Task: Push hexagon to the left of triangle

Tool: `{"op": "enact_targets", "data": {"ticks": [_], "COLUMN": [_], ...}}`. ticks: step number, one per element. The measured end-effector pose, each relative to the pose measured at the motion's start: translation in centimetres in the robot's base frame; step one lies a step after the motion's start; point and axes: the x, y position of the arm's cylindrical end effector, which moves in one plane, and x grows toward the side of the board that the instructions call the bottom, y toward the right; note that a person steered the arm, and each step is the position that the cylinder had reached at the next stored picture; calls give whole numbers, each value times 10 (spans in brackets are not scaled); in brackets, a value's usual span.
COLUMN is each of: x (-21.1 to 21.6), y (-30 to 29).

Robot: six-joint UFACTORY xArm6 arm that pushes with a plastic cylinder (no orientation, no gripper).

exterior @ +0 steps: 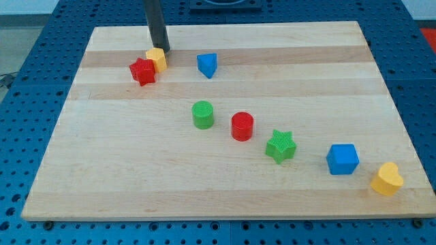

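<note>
yellow hexagon [157, 59] flat, touching my tip [163, 50]

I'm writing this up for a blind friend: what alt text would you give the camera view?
A dark rod's tip touches a yellow hexagon beside a red star, left of a blue triangle, on a wooden board. Five more coloured blocks trail toward the view's bottom right.

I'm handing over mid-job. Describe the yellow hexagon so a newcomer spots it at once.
Start at the wooden board and go to its top-left area, where the dark rod comes down. My tip sits at the top edge of the yellow hexagon, which touches the red star on its lower left. The blue triangle stands apart to the right; the other yellow block is a heart at bottom right.
</note>
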Motion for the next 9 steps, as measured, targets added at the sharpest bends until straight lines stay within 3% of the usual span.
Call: {"op": "enact_targets", "data": {"ticks": [2, 4, 9], "x": [-9, 10, 46], "y": [-31, -58, 36]}}
